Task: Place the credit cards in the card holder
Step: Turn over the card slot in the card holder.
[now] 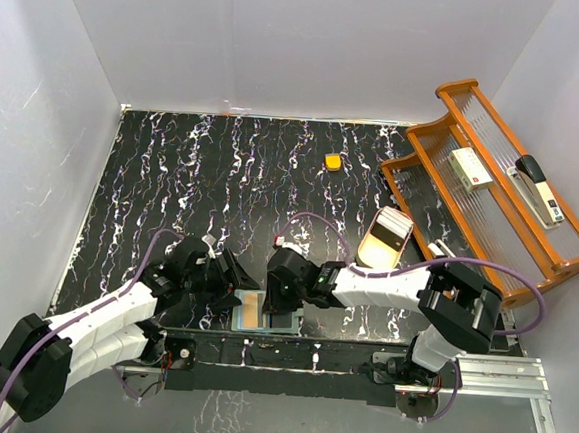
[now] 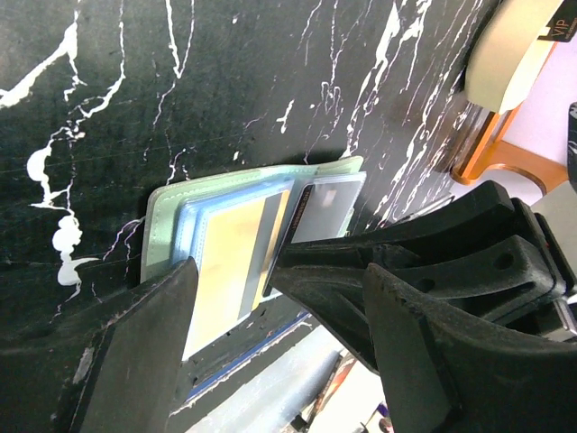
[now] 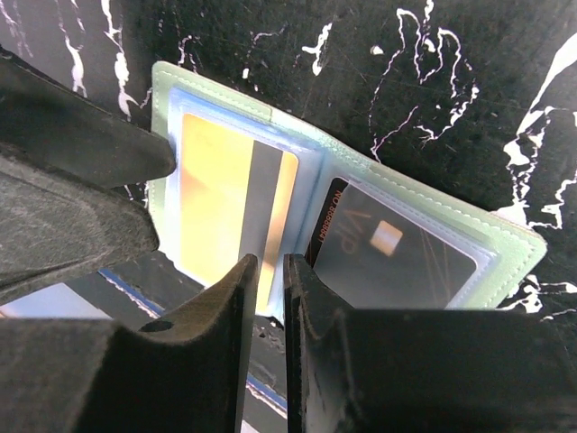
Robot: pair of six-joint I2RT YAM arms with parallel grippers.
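Two credit cards sit in the card holder at 6 o'clock; left gripper released, right gripper nearly clenched, so fetching another card probably comes next.

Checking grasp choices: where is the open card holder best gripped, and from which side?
Probably the right cover's outer edge, approached from the robot's right. The card holder lies open and flat on the table, so only its thin pale border offers a lip; the left gripper crowds the left edge and the right gripper hangs over the spine.
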